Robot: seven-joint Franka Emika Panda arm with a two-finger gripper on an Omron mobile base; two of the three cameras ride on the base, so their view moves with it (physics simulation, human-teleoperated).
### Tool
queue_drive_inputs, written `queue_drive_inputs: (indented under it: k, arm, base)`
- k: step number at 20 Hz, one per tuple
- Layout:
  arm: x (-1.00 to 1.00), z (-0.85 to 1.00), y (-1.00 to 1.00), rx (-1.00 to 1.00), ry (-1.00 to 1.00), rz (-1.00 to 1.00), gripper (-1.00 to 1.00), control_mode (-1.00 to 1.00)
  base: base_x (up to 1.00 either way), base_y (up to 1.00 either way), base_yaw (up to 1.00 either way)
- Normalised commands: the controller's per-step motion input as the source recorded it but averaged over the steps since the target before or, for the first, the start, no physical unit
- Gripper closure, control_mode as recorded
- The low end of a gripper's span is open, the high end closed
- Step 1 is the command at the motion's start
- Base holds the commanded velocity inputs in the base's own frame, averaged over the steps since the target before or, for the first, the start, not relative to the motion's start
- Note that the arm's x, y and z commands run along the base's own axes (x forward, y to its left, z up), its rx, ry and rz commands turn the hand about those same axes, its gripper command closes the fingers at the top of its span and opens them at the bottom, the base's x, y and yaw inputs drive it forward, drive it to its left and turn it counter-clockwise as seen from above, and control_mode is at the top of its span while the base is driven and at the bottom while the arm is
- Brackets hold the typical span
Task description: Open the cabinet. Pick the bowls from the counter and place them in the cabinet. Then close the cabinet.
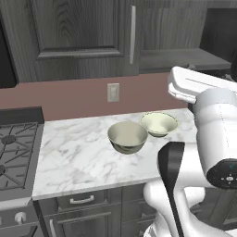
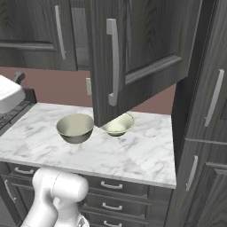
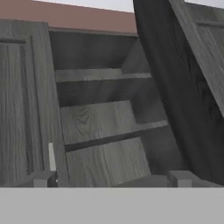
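Jaws were spread wide, holding nothing, gripper (image 3: 111, 178) facing the cabinet (image 3: 105, 118), whose right door (image 2: 133, 53) was swung out, presumably for loading. Both bowls (image 1: 127, 136) (image 1: 159, 123) sat on the counter (image 1: 78, 157), shallower one at 2 o'clock from the deeper.

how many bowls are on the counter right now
2. The deeper bowl sits near the middle of the marble counter; the shallower bowl sits just behind it to the right, partly hidden by the open cabinet door in the right base view.
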Motion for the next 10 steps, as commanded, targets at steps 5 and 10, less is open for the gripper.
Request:
queue_drive_inputs:
  k: [5, 10]
  arm:
    - [0.52, -0.08, 0.48, 0.00, 0.00, 0.01, -1.00, -1.00]
    - [0.66, -0.03, 0.36, 0.00, -0.01, 0.08, -1.00, -1.00]
  base:
    - [0.00, 0.00, 0.00]
    - [0.00, 0.00, 0.00]
